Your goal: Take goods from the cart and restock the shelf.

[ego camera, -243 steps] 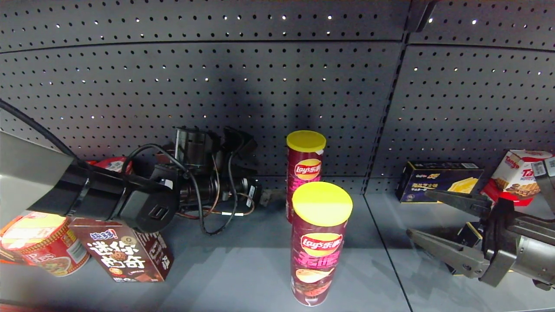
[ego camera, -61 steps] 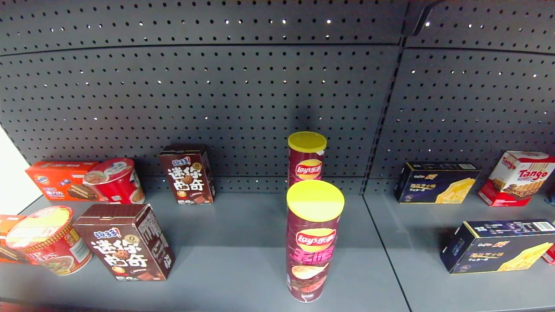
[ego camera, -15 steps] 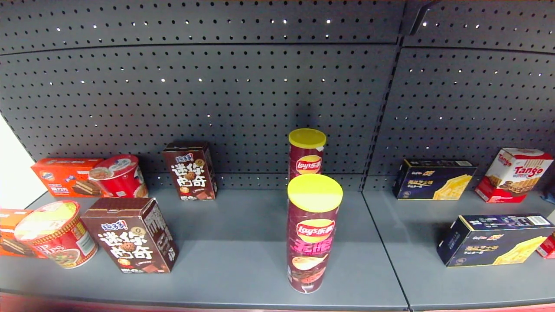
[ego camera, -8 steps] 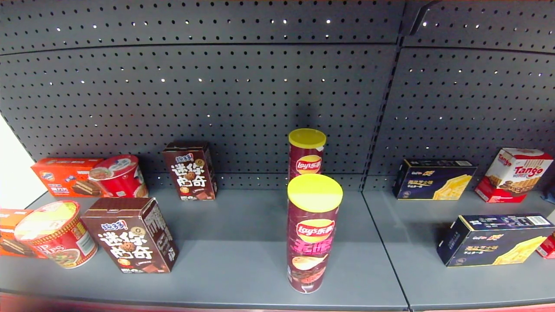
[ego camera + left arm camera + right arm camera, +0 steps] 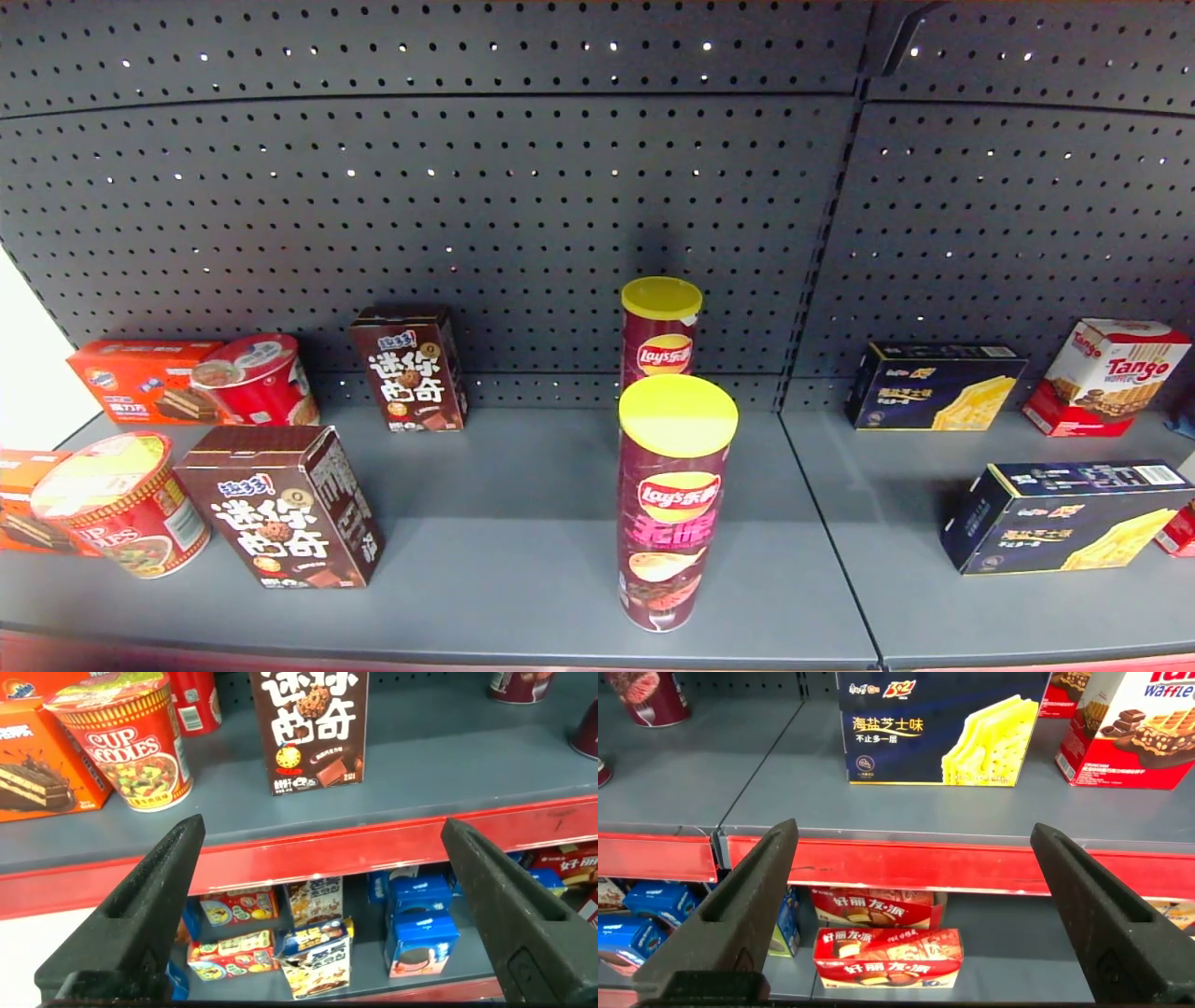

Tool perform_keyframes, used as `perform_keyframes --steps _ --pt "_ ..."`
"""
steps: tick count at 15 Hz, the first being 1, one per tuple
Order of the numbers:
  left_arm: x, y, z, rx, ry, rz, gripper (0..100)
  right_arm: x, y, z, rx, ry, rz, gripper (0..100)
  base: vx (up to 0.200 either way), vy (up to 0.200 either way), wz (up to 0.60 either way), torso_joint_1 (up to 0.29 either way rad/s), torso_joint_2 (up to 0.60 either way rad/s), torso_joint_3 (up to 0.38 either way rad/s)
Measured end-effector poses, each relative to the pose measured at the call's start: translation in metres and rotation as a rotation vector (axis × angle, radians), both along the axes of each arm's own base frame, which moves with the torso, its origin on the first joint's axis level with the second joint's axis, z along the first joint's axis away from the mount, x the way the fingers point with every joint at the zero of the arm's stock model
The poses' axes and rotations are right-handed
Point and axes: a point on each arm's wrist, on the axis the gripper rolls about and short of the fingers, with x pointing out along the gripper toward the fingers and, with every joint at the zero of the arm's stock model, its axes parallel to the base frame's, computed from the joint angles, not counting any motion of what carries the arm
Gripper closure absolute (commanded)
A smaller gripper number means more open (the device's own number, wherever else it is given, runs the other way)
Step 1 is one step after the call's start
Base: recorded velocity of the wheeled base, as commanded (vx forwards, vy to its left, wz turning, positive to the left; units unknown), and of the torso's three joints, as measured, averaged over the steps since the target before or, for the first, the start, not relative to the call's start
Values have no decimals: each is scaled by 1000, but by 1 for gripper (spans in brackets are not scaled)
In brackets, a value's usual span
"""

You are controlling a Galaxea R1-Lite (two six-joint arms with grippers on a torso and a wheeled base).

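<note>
Goods are set out on the grey shelf (image 5: 523,551): a front chip can (image 5: 674,504) before a second can (image 5: 660,331), a cookie box (image 5: 280,509) leftward, a cracker box (image 5: 1064,518) rightward. The left gripper (image 5: 322,831) and right gripper (image 5: 915,831) are held spread wide and empty before the red shelf edge (image 5: 308,859). The next cart item should be lowered into a bare gap, front row untouched. A perforated panel (image 5: 467,187) backs it; seemingly boxed cakes (image 5: 887,952) are stocked below.

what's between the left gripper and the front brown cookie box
Nothing visible. The open left gripper faces the brown cookie box across the shelf's red front edge. The noodle cup stands beside the box, off that line.
</note>
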Motion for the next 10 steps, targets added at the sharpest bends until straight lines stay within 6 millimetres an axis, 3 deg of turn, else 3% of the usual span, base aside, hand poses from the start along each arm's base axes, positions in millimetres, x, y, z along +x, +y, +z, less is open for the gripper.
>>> perform_keyframes --steps 10 --pt "0 0 0 -11 1 5 0 0 0 0 0 -1 0 0 0 0 0 0 0 0"
